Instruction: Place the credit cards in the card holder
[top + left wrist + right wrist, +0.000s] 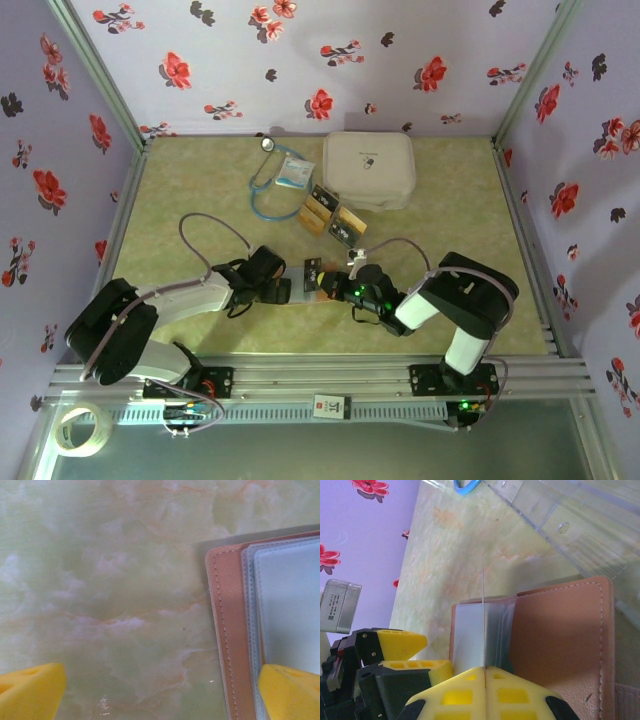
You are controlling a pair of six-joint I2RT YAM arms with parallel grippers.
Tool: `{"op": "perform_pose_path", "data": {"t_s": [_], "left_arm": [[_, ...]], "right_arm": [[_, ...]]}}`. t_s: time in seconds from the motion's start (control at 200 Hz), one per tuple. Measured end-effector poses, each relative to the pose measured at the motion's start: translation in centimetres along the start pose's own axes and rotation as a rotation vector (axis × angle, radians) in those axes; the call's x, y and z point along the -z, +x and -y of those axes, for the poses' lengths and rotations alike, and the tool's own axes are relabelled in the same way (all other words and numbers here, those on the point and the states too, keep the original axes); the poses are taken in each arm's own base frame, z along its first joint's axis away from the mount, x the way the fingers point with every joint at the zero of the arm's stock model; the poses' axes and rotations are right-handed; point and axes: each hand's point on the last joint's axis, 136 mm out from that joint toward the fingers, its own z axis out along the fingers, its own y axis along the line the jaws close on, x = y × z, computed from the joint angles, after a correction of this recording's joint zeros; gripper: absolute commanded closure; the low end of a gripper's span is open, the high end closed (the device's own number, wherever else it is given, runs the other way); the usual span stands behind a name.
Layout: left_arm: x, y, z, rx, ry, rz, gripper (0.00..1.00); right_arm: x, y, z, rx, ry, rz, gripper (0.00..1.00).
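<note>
Our left pincer point(161, 692) gapes wide, straddling the edge of the open card holder point(227, 630) at right of frame. Our right pincer point(484, 680) grips 1 thin card point(483, 615) edge-on over it. We see more credit cards point(332, 215) above centre in the top view.

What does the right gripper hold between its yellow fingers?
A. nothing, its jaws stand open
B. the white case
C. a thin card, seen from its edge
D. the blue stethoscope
C: in the right wrist view the right gripper is shut on a thin card, seen edge-on above the open card holder.
</note>
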Motion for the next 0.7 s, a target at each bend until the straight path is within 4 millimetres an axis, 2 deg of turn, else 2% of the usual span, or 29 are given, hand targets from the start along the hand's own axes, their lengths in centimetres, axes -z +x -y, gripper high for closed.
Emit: {"op": "perform_pose_path", "data": {"t_s": [0.37, 0.7], "left_arm": [[0.0, 0.0, -0.2, 0.004, -0.008, 0.005, 0.0], [0.3, 0.0, -0.6, 0.002, -0.024, 0.009, 0.0]], "right_arm": [[0.0, 0.4, -0.5, -0.007, -0.021, -0.003, 1.0], [0.3, 1.6, 0.4, -0.026, -0.009, -0.025, 1.0]]}}
